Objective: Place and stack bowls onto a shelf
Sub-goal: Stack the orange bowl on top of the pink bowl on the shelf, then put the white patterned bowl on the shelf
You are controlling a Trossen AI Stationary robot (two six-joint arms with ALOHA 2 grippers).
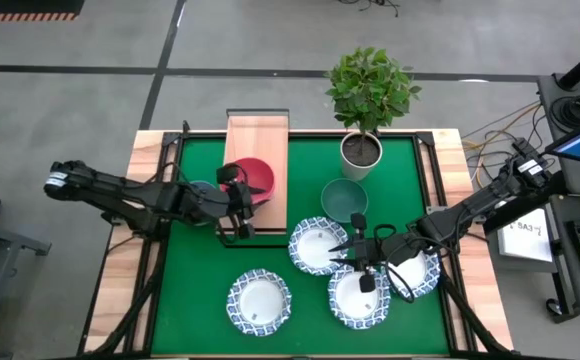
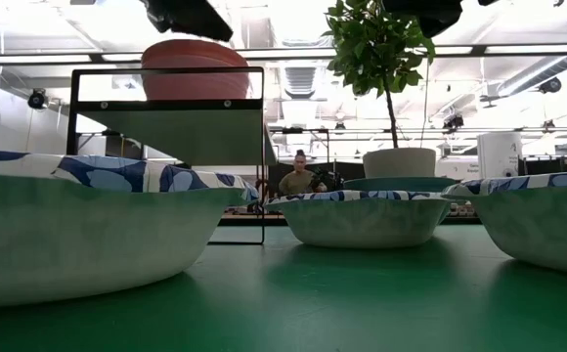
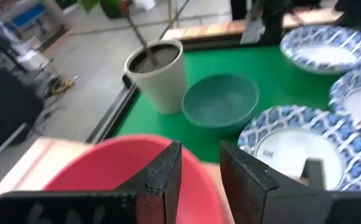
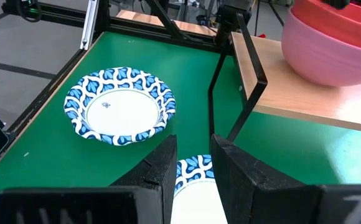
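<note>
Left gripper (image 1: pixel 238 205) hovers, fingers slightly parted and empty, over the round red bowl (image 1: pixel 252 179) nested in a pink one on the light-wood shelf board (image 1: pixel 257 135), probably just stacked; right gripper (image 1: pixel 362 250), likewise empty, poises above a blue-rimmed white bowl (image 1: pixel 359 295).

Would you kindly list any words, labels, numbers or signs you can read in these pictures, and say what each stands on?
No text can be read for certain.
White sheet of paper on the side desk beside the table: dark characters, too small to read.
Small grey mark in the white blue-rimmed bowl: too small to read.
Red bowl, teal bowl, white plant pot and light-wood shelf board: no lettering visible.
</note>
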